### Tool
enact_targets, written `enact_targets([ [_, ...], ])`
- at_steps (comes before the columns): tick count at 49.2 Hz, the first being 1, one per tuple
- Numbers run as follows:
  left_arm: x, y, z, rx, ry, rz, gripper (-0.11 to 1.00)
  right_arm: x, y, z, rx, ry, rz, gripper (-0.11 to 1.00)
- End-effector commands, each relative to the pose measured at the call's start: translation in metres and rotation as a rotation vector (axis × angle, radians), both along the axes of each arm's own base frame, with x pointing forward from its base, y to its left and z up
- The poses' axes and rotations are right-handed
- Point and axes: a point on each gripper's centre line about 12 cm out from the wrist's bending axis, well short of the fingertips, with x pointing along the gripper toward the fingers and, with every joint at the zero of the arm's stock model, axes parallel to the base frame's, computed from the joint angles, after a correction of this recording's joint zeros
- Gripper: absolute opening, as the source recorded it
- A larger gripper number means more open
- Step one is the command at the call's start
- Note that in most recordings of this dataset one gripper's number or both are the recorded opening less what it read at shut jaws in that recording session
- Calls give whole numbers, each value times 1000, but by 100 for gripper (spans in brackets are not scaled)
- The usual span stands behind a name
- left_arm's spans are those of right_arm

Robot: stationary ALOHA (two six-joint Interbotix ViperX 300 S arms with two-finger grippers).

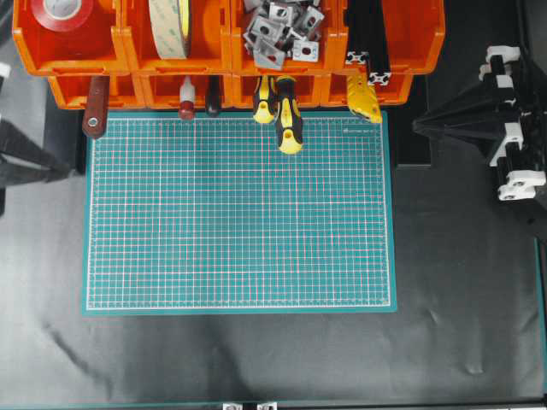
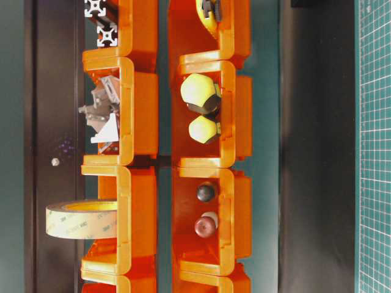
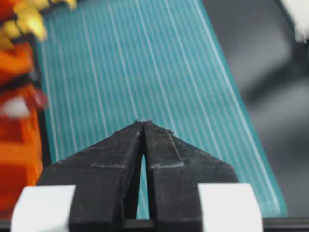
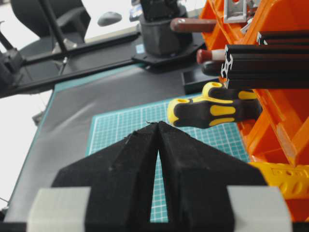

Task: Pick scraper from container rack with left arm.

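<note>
The scraper [image 1: 95, 109] stands in the far-left lower bin of the orange plastic container rack [image 1: 427, 38], its long axis running near-far and its rounded wooden handle end, with a hole, pointing near over the green mat [image 1: 239, 213]. Its blade is hidden inside. The left pincer [image 3: 144, 122] and right pincer [image 4: 158, 123] are both pressed together, empty.

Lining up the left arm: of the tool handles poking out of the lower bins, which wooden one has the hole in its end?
The scraper, leftmost in the lower row: reddish-brown wooden handle with a hole near its end. The yellow-and-black handles show one too.
</note>
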Motion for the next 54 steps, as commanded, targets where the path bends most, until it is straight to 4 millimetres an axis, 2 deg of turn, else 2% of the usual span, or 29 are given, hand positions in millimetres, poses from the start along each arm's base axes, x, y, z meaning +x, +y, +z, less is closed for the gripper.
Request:
enact_targets([
  [1,-1,-4,5,94,137,-26,0,3,0,15,15,-45,0,1],
  [9,11,-8,11,343,162,-18,0,3,0,16,50,-45,-3,1],
  [14,16,-6,13,477,180,103,0,3,1,16,61,-46,1,1],
  [20,17,-18,5,574,187,218,0,3,3,17,61,-51,7,1],
  [25,20,-30,-11,600,208,290,0,2,3,18,61,-52,9,1],
  [32,29,-33,-33,652,235,389,0,2,3,18,61,-52,9,1],
  [39,36,-38,-31,636,204,372,0,2,3,17,60,-47,9,1],
  [52,32,-36,-32,598,170,353,1,2,4,16,58,-38,14,1],
  [54,31,-34,-33,596,172,356,4,2,4,15,57,-36,16,1],
])
